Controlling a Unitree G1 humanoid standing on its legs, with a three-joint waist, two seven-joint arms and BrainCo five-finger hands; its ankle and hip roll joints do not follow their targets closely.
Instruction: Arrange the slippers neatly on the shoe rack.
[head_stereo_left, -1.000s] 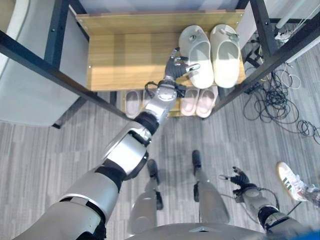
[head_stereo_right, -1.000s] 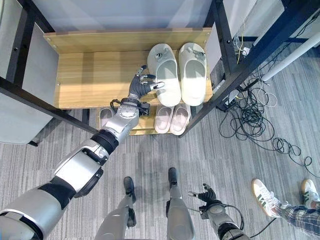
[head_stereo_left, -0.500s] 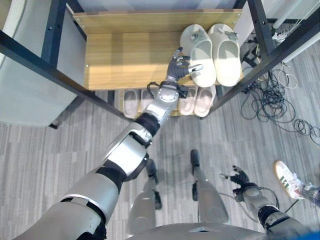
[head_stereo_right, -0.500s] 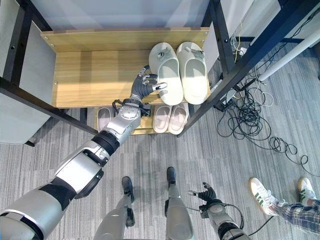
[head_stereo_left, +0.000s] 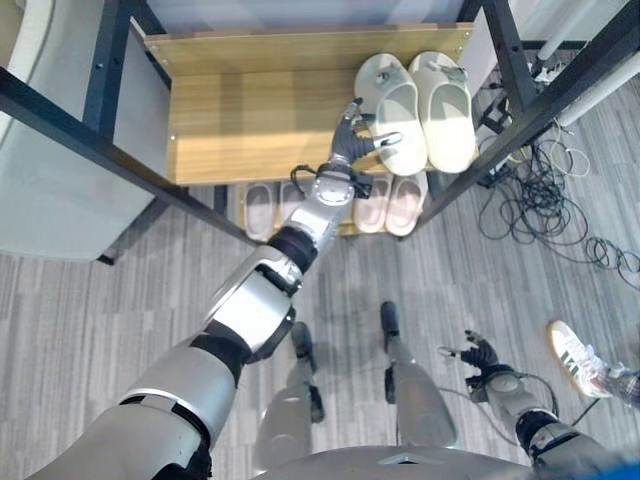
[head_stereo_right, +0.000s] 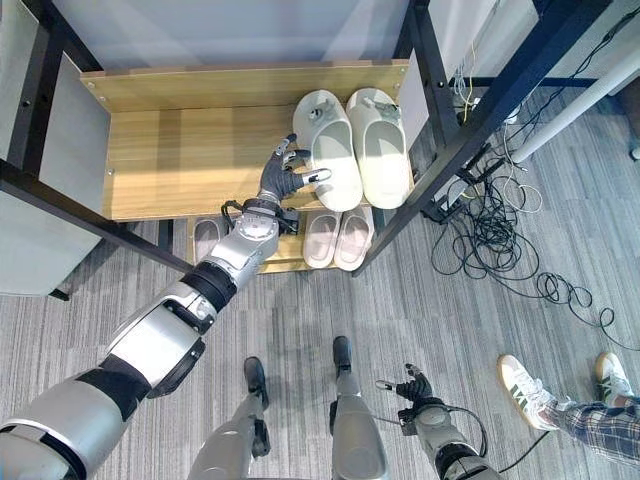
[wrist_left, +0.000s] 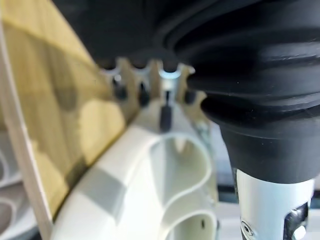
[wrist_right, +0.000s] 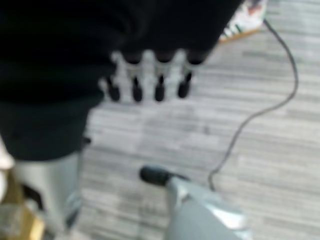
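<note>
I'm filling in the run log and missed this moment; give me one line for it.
left hand: open, thumb on left cream slipper | cream pair: side by side, top shelf | right hand: low, idle

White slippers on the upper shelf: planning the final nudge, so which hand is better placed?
Left. The left hand is at the left white slipper on the shelf; the right hand hangs low over the floor.

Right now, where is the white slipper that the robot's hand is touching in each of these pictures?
Left eye view: left slipper of the white pair on the wooden shelf, upper middle, left hand at its side.
Right eye view: same slipper, top centre.
Left wrist view: the big white shape close up, past the fingers.
Right wrist view: not in it.
Shared landmark: the wooden shelf.
</note>
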